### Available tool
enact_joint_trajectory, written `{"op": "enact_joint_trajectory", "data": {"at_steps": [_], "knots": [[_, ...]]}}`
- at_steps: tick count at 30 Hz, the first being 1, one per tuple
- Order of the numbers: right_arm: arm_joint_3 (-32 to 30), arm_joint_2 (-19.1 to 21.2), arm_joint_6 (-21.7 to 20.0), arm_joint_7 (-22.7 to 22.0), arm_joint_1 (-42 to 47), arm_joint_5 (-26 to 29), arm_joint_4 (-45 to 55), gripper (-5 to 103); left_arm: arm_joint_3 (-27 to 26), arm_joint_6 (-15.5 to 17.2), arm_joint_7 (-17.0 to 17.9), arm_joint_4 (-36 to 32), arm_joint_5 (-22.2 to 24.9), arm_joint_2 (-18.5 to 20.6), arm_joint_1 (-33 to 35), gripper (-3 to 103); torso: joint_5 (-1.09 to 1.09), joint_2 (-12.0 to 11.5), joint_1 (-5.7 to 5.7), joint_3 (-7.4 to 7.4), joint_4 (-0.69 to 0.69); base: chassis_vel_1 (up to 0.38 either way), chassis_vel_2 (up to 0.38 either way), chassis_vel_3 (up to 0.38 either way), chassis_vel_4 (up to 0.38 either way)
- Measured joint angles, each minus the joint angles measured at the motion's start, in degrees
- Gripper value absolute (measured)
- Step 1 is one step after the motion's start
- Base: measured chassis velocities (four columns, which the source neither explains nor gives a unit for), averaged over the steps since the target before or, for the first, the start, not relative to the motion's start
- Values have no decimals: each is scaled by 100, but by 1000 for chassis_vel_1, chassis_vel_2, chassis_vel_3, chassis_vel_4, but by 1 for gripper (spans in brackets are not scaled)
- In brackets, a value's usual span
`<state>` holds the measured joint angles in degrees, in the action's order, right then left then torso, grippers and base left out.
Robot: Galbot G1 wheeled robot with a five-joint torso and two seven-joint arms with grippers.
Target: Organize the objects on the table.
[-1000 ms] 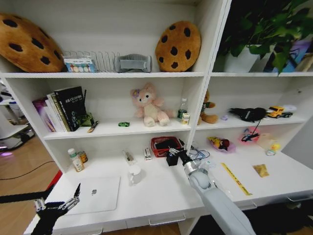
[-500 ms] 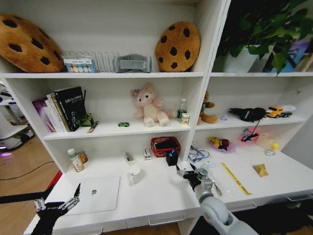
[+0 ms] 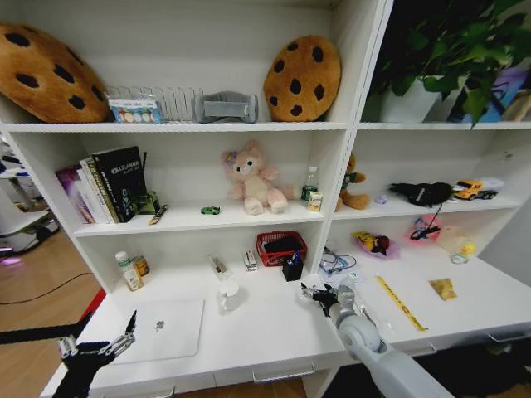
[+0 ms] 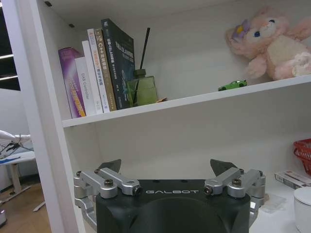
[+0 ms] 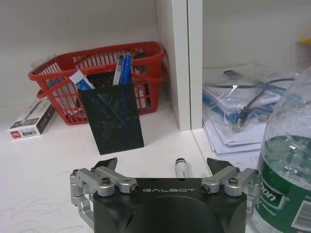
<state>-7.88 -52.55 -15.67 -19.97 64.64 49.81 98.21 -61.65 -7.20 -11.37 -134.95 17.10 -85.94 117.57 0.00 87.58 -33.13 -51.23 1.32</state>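
The silver laptop (image 3: 162, 327) lies shut on the left of the white table (image 3: 265, 336). My left gripper (image 3: 124, 333) hovers open at its near left corner, open too in its wrist view (image 4: 167, 166). My right gripper (image 3: 314, 292) is open and low over the table, a short way in front of the black mesh pen holder (image 5: 112, 114) with blue pens (image 5: 125, 68) in it. A dark-tipped pen (image 5: 181, 167) lies on the table between the open fingers. A clear bottle (image 5: 286, 189) with a green label stands close beside it. The green toy car (image 3: 210, 211) sits on the shelf above.
A red basket (image 3: 280, 246) stands behind the pen holder, against a shelf upright (image 5: 187, 63). A white mug (image 3: 228, 294) is beside the laptop, small bottles (image 3: 129, 269) at the back left, a yellow ruler (image 3: 400, 303) and bagged cables (image 5: 243, 111) to the right.
My right gripper has drawn back from the pen holder toward the table's front, leaving the holder standing before the basket. The left arm has not moved.
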Motion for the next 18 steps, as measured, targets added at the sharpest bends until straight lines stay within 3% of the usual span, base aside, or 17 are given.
{"op": "enact_joint_trajectory", "data": {"at_steps": [15,18], "knots": [[189,-110,-19,310,-474,93,-760,103,0,0,0,0,0,0,0,100,0,0,0,0,0,0,0,0,0],[207,-85,-59,371,-474,101,-761,95,0,0,0,0,0,0,0,100,-2,0,0,0,0,0,0,0,0]]}}
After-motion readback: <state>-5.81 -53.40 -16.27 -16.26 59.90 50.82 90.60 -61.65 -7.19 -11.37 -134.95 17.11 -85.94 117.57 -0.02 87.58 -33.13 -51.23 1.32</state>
